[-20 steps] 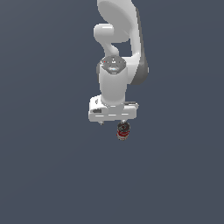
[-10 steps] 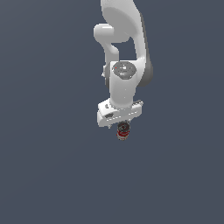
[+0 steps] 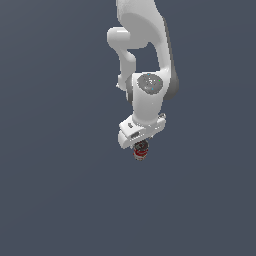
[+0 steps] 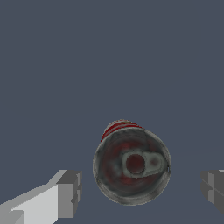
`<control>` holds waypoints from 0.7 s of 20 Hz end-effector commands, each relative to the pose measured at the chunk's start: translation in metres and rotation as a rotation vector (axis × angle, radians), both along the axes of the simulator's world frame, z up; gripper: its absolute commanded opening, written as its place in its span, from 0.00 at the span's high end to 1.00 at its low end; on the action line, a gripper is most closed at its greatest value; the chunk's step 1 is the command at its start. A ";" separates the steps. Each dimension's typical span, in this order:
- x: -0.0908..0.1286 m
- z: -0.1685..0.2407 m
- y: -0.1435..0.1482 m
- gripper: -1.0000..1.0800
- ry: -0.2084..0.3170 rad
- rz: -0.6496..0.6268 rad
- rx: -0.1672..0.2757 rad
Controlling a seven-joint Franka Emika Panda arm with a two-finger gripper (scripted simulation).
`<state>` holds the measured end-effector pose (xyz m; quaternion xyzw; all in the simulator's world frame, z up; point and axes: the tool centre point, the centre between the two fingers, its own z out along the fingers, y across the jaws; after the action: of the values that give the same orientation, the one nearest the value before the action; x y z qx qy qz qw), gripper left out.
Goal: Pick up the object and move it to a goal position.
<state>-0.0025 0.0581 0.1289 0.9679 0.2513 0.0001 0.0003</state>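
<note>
The object [image 4: 131, 166] is a small red and black can with a grey-white rim and a pull tab, seen end-on in the wrist view. My gripper [image 4: 142, 190] is open and straddles it. One grey fingertip [image 4: 70, 192] and the other [image 4: 214, 188] stand apart from its sides, with a gap on each side. In the exterior view the object [image 3: 141, 151] shows as a tiny red and black stub just under the white hand, at my gripper [image 3: 141, 145]. The fingers themselves are mostly hidden there.
A plain dark grey-blue ground fills both views. The white arm [image 3: 145, 60] comes down from the top of the exterior view. No other object shows.
The hand has shifted slightly toward the exterior view's right and down, settling over the object. The wrist has turned. The object has stayed in place.
</note>
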 end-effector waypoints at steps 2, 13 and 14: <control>-0.001 -0.001 0.003 0.04 0.000 0.022 0.001; -0.002 -0.032 0.003 0.04 0.000 0.021 0.001; -0.002 -0.037 0.002 0.04 0.000 0.021 0.001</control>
<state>-0.0040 0.0607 0.1003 0.9653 0.2612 0.0002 0.0000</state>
